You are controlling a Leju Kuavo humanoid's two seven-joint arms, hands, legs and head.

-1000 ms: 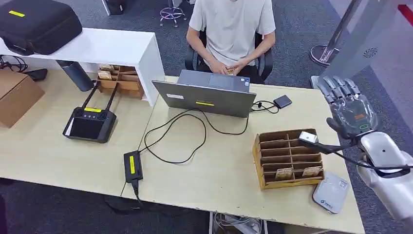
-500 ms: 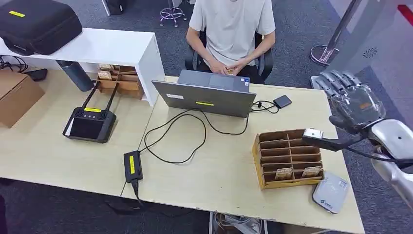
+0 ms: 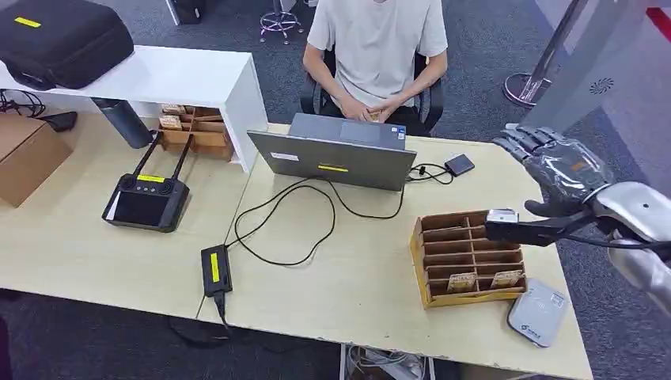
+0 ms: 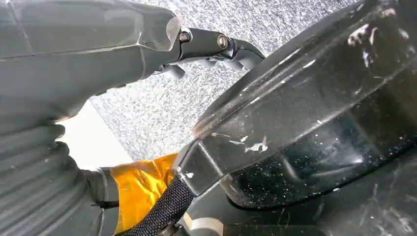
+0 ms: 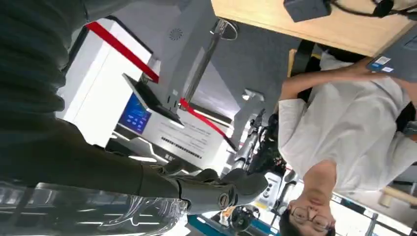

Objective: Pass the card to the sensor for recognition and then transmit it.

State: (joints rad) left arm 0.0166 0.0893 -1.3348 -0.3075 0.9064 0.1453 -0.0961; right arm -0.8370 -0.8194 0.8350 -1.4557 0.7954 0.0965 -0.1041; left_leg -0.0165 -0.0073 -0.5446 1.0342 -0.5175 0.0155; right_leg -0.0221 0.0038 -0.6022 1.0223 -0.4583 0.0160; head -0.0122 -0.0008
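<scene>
A brown cardboard card organizer [image 3: 467, 255] stands on the right part of the table, with two cards [image 3: 461, 280] upright in its nearest slots. The white card sensor [image 3: 538, 311] lies just right of it near the table's front edge. My right hand [image 3: 558, 162] hovers over the table's right edge, beyond and to the right of the organizer, fingers spread and holding nothing. My left hand [image 4: 206, 44] hangs beside my body over grey carpet with nothing in it.
A person [image 3: 378, 47] sits behind the laptop [image 3: 332, 158] at the far side. A small black box [image 3: 459, 165], cables and a power brick [image 3: 215, 271] lie mid-table. A controller [image 3: 146, 198] and a white shelf [image 3: 158, 75] are to the left.
My right hand has turned so its fingers point more to the left and has shifted slightly toward the table, while the forearm swung out to the right. Nothing on the table moved.
</scene>
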